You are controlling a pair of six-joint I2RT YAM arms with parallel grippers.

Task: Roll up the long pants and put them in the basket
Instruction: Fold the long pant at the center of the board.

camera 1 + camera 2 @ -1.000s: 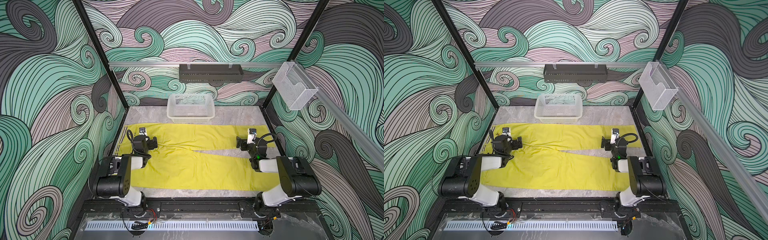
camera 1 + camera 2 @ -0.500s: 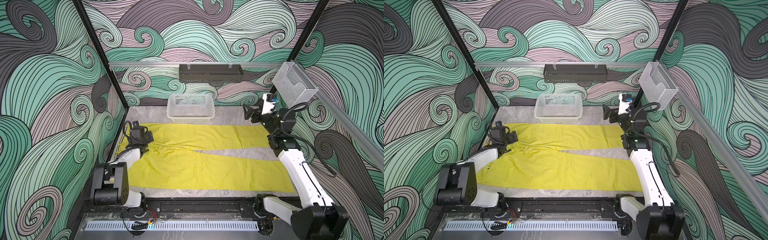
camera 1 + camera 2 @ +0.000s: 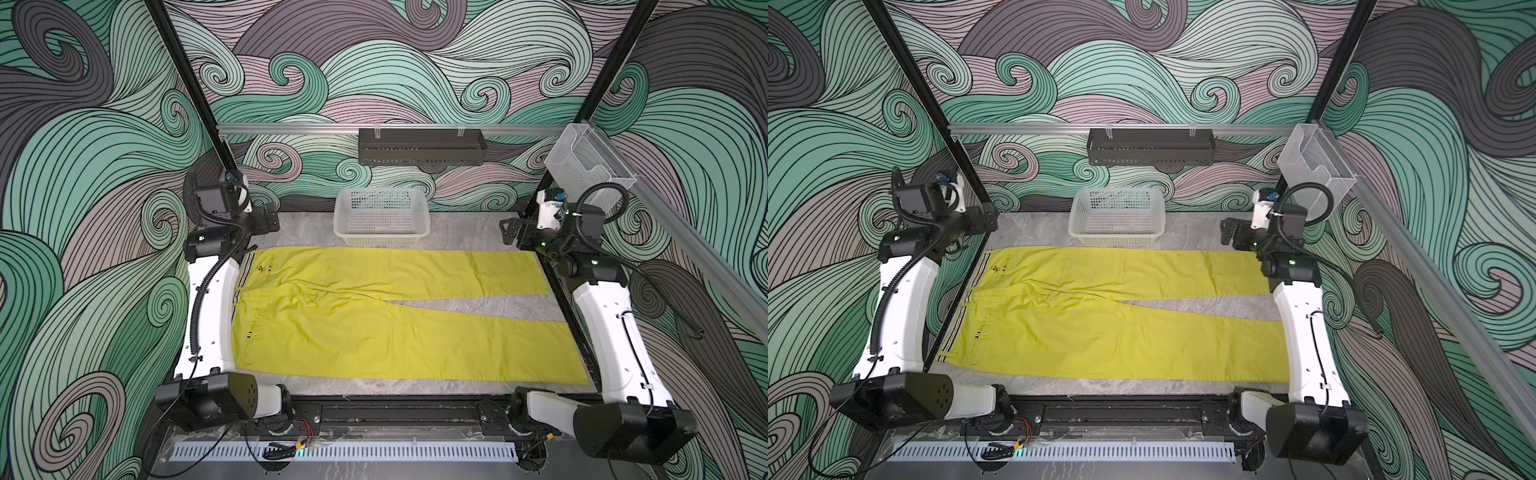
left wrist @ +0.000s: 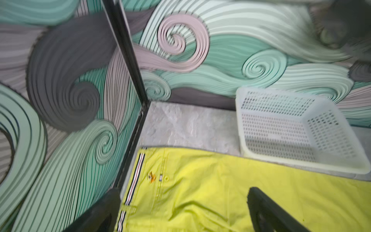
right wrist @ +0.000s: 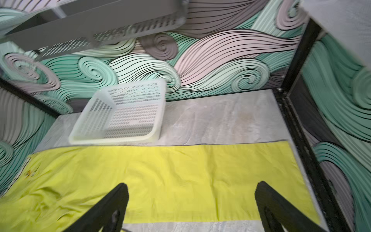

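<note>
Left jaws hang spread and empty by the far corner of the striped waistband end. The long pants (image 3: 374,328) lie flat and unrolled across the grey table (image 3: 465,227), bright yellow-green, tiny orange logo by the dark waistband stripes, both legs running right with a thin wedge of table between, white basket (image 3: 380,216) just behind. Right jaws, also spread and empty, hang near the far hem.

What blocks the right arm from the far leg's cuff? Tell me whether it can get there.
Probably yes. The right gripper hangs open and empty high above the cuff of the long pants, only bare table between; the white basket stands well aside.
</note>
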